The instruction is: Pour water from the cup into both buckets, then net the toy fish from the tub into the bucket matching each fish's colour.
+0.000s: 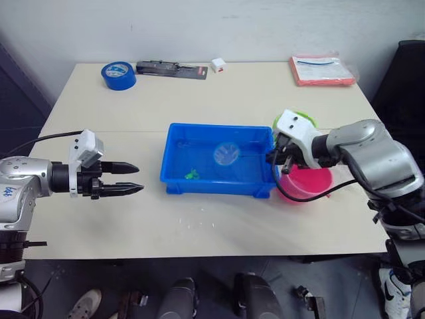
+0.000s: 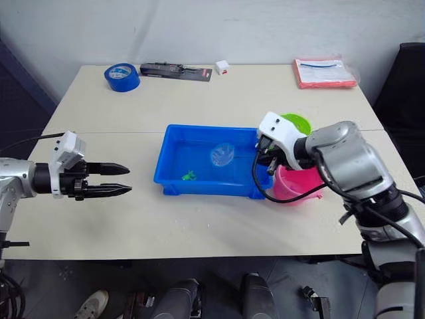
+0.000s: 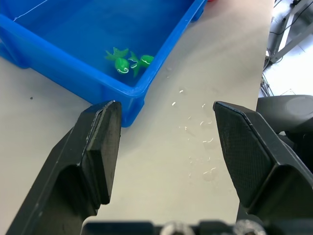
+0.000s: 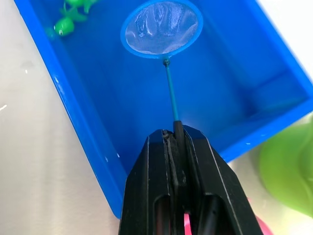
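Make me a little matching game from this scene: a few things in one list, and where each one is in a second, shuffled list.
Things:
1. net
2. green toy fish
3. tape roll
4. pink bucket

Places:
A. on the table's far left corner
B. lying in a near corner of the tub
C. held over the tub by the right gripper
D. on the table just right of the tub, under the right arm

Pairs: 1-C, 2-B, 3-A, 4-D
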Available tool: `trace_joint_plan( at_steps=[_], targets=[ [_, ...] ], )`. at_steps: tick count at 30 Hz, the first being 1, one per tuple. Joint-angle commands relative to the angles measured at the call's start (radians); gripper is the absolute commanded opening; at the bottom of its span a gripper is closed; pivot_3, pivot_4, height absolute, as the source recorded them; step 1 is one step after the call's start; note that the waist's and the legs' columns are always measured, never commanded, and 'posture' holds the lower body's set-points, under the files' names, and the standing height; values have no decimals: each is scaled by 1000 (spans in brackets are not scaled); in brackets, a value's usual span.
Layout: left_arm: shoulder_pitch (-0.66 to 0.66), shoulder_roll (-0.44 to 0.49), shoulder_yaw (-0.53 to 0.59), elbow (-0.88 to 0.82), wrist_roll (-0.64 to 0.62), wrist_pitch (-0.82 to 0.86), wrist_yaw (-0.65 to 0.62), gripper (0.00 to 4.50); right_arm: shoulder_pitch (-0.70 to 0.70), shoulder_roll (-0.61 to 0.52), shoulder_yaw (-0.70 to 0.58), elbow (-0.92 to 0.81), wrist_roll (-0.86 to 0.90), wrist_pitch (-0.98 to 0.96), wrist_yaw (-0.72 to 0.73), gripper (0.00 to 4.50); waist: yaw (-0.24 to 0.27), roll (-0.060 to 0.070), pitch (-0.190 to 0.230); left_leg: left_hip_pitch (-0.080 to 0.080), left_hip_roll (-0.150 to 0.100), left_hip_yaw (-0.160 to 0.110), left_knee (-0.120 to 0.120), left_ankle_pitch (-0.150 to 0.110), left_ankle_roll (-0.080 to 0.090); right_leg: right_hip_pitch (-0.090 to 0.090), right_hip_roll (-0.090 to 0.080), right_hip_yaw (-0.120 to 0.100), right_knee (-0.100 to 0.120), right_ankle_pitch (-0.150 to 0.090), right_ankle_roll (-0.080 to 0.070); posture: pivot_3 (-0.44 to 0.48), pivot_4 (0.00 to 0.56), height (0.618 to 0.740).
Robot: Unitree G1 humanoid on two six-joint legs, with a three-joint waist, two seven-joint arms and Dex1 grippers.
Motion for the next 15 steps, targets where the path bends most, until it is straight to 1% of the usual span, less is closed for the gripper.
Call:
trace_joint_plan(
  at_steps=[1,5,9,15],
  targets=[
    [16,17,44,-46,-28,8,16,3263,-33,5,38,22,-36,-51,-9,798,-1,0,0,0,0,0,0,0,0,0,0,0,0,0,0,0,150,737],
    [34,18,56,-66,-37,15,26,3263,-47,-25,97,48,-77,-121,22,798,1,0,0,0,0,0,0,0,0,0,0,-1,0,0,0,0,150,737],
    [48,18,64,-85,-48,23,39,3263,-58,-33,122,63,-99,-170,53,798,0,0,0,0,0,0,0,0,0,0,0,-1,0,0,0,0,150,737],
    [63,14,73,-112,-64,37,61,3263,-73,23,153,92,-132,-202,56,798,-2,0,0,0,1,1,-1,0,0,0,1,0,0,0,0,0,150,737]
  ],
)
